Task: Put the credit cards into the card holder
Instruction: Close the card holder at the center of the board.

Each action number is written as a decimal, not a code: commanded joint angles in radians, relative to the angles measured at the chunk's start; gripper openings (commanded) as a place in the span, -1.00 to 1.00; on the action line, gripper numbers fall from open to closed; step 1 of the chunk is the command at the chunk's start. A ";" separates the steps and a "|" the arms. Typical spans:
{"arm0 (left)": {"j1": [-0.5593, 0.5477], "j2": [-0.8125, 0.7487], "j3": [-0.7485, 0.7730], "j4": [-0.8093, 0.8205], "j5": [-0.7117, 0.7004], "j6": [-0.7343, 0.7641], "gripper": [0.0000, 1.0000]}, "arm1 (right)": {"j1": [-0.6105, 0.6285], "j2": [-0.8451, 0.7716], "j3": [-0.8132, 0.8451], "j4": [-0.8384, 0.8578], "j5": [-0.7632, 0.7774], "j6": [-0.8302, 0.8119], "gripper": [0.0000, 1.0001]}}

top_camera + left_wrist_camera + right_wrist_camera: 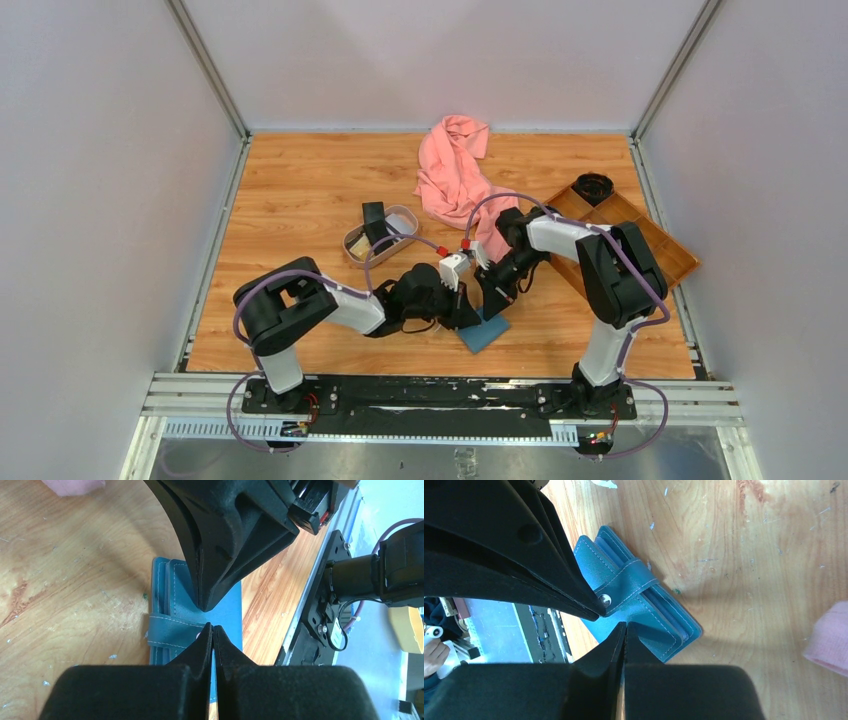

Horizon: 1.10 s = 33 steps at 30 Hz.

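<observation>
— Top external first: where does the card holder sit?

— The card holder [484, 333] lies flat on the bench [300, 190], near the middle of its near edge. The left claw [468, 320] and the right claw [492, 311] meet right over it.

— And the credit cards?

— The credit cards [375, 222] are most likely inside the closed holder already. The oval tray [408, 214], further toward the far edge and well apart from the holder, has other things in it. I make out black ones and a yellowish one. A pink cloth [455, 175] lies by the far edge, and a wooden tray [640, 240] sits at the right edge.

— Left wrist?

— The left claw's fingers are pressed together with nothing between them. Their tips sit at the end of the tab [172, 630] that crosses the holder's cover. The right claw's tips come down just beside it.

— Right wrist?

— The right claw is likewise closed and empty, its tips at the teal cover just beside the tab's snap [605, 599]. The holder is folded, and its paler pockets show only as an edge. I cannot tell whether the snap is fastened.

— So how far along?

— Nearly done, I'd judge: the shut claws are pressing at the closed holder's snap. No card shows in the holder and none is in either claw. At most the tab's snap is left to press shut.
</observation>
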 commanded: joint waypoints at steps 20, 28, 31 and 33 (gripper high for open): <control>-0.017 0.005 0.018 0.008 -0.068 -0.015 -1.00 | 0.011 0.029 0.008 -0.005 0.048 0.008 -1.00; -0.027 0.020 0.033 0.008 -0.070 -0.021 -1.00 | 0.013 0.032 0.009 -0.005 0.050 0.009 -0.99; -0.029 0.022 0.034 0.008 -0.074 -0.021 -1.00 | 0.010 0.033 0.010 -0.005 0.050 0.010 -0.99; -0.032 0.025 0.035 0.008 -0.073 -0.024 -1.00 | 0.013 0.031 0.009 -0.005 0.050 0.010 -1.00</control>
